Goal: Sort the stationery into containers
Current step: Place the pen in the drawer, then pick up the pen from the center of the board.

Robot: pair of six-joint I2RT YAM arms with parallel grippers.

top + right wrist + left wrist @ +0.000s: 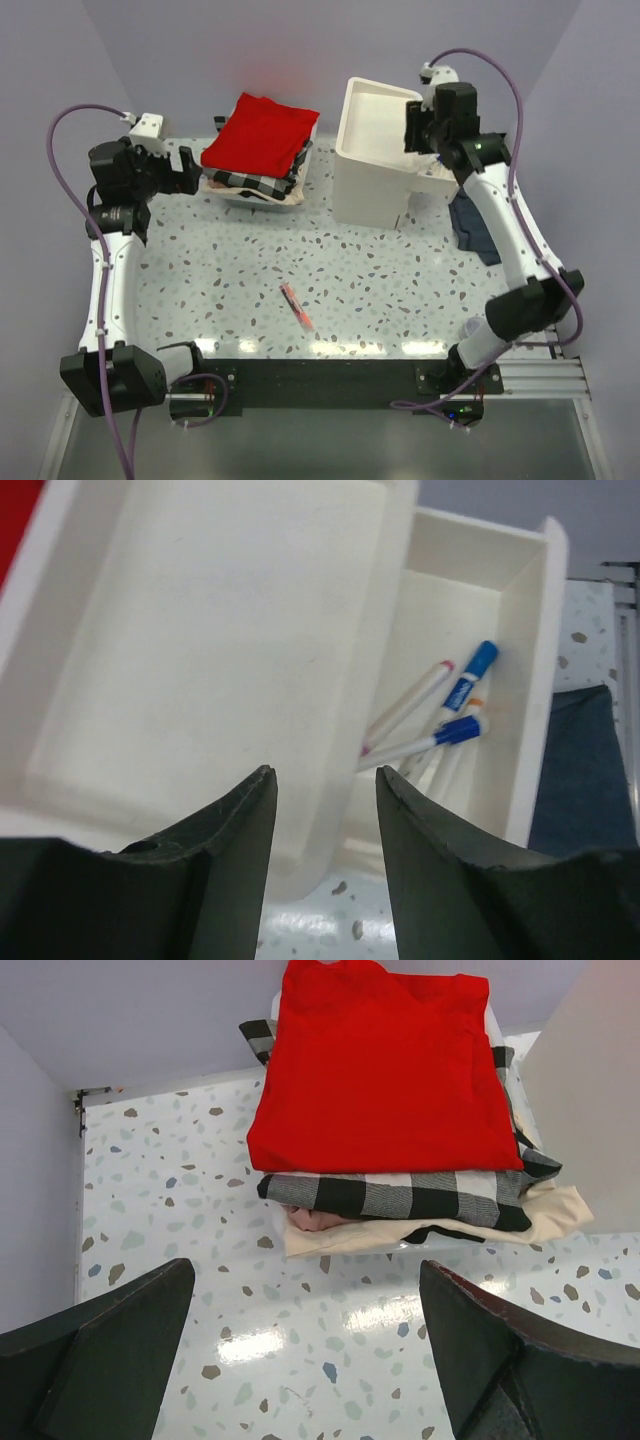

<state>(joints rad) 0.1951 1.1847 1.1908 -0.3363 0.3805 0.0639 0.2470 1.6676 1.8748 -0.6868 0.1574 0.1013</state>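
From above, the orange-red marker (297,306) lies alone on the speckled table (400,270), low in the middle of the frame, well apart from both arms. It looks light, stiff and smooth, so I think it could roll. Pinching it across its middle seems best. The white drawer box (372,170) stands at the upper right, with the right gripper (412,132) over it. The left gripper (188,168) hangs at the upper left, near the stack of red and checked cloths (262,140).

In the left wrist view, its two fingers (110,1355) are far apart with nothing between them.

In the right wrist view, the fingers there are apart too and hold nothing. An open drawer (520,660) on the right holds thin white pens (455,715) with blue and pink caps, in a loose pile. They look light and slippery. A dark blue cloth (580,770) lies at the right edge
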